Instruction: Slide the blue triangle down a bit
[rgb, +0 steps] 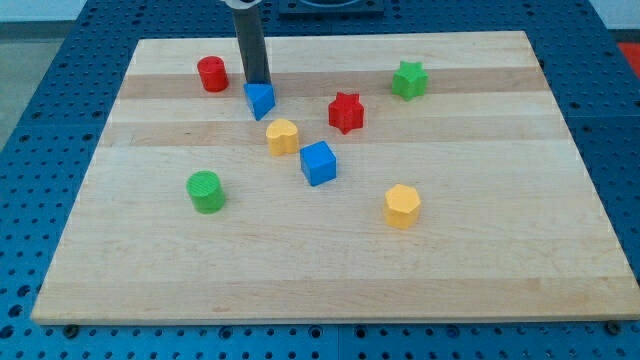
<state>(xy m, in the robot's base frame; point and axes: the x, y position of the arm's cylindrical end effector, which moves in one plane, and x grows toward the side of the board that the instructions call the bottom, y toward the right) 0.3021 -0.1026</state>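
The blue triangle (260, 100) lies on the wooden board (480, 270) in the upper left part of the view. My tip (258, 83) stands just above the blue triangle, at its top edge, touching or almost touching it. The dark rod rises from there to the view's top. A yellow heart-shaped block (282, 136) lies just below and right of the blue triangle.
A red cylinder (212, 74) sits left of my tip. A blue cube (318, 163), a red star (346, 112), a green star (409, 80), a green cylinder (206, 191) and a yellow hexagon block (402, 206) are spread over the board.
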